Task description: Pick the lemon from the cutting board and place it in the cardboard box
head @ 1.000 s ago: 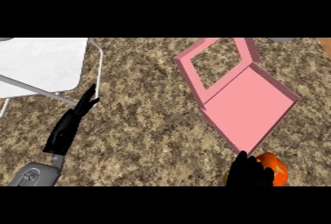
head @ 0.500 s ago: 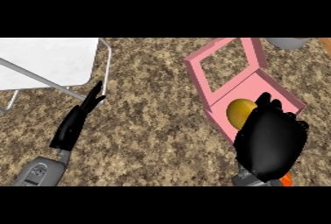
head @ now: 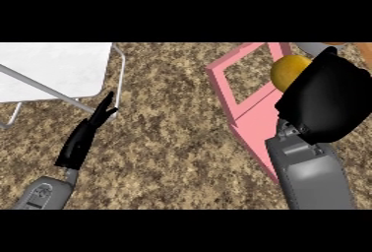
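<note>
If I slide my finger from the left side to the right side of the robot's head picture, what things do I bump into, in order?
White box → left hand, open, resting on the counter → pink box → yellow lemon → right hand, black, holding the lemon.

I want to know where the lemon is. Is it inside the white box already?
No, the lemon is held in the right hand, far from the white box.

right hand [head: 323, 98] hides part of the lemon [head: 289, 70] (its fingers unseen).
</note>
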